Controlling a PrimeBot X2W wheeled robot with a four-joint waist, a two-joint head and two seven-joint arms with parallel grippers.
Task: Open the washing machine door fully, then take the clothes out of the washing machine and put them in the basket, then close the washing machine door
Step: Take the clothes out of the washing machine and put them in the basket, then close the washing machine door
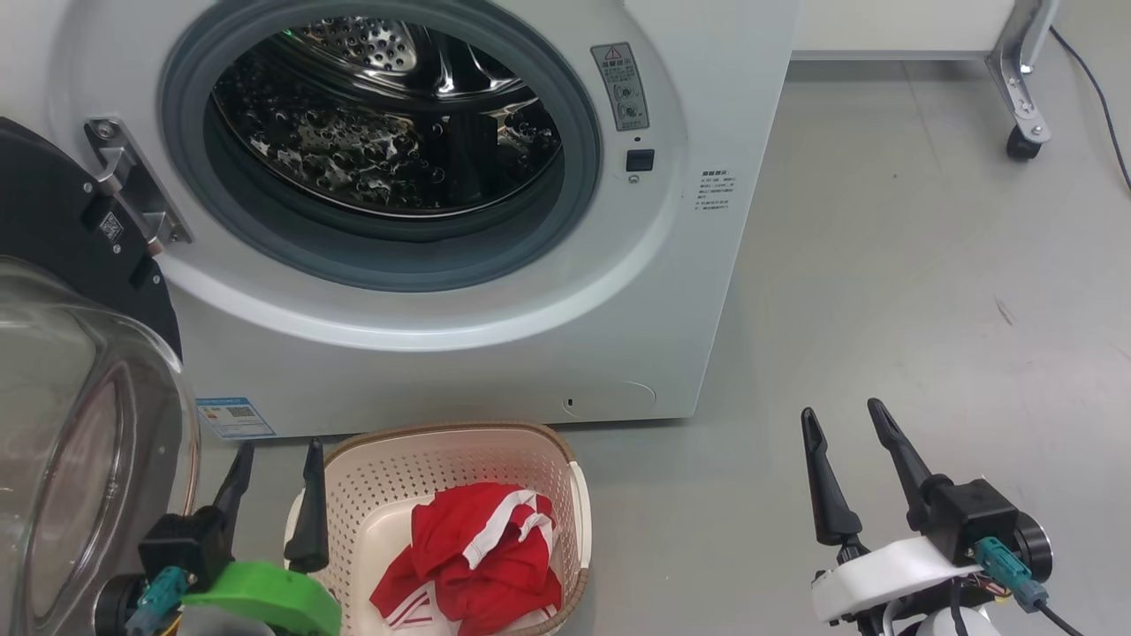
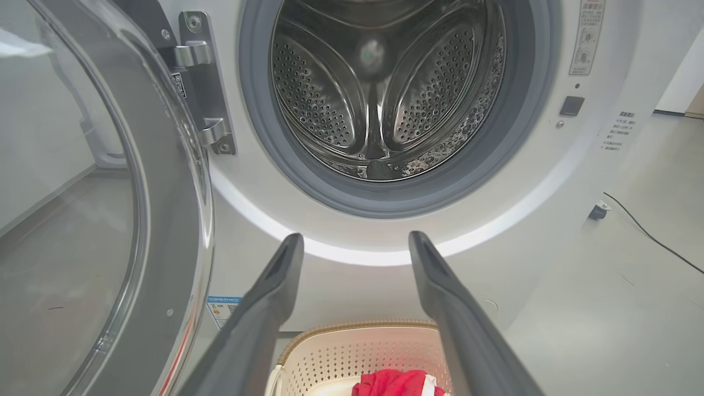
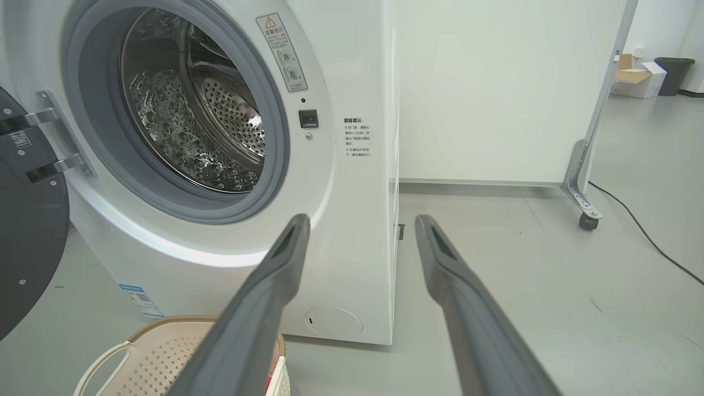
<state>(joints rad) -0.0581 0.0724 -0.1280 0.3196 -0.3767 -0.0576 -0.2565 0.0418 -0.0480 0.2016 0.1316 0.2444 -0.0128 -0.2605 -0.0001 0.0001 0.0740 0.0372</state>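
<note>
Steel glints from the perforated drum (image 1: 380,132) in the upper left of the head view. Its dimpled wall is framed by a smooth grey rubber ring (image 1: 579,177) set in the glossy white front of the washing machine (image 1: 459,353). The washing machine door (image 1: 75,415) stands swung wide at the left edge of that view, with a flat black rim above and a bulging clear glass bowl below. A bright metal hinge (image 1: 132,181) joins it to the cabinet. A small blue label (image 1: 234,417) sits at the machine's lower left corner.

Just below the machine, at bottom centre, the basket (image 1: 424,439) rests on the pale grey floor (image 1: 884,309). It is a rounded cream plastic rectangle with perforated walls and a brown woven-look rim. The clothes (image 1: 482,552), crumpled red fabric with white stripes, lie inside it.

The left gripper (image 1: 279,444) shows at the lower left, beside the basket's left edge and near the door glass, its two tapering dark fingers released and parted. The right gripper (image 1: 841,409) shows at the lower right over the floor, well apart from the basket, its fingers likewise spread and gripping nothing.
</note>
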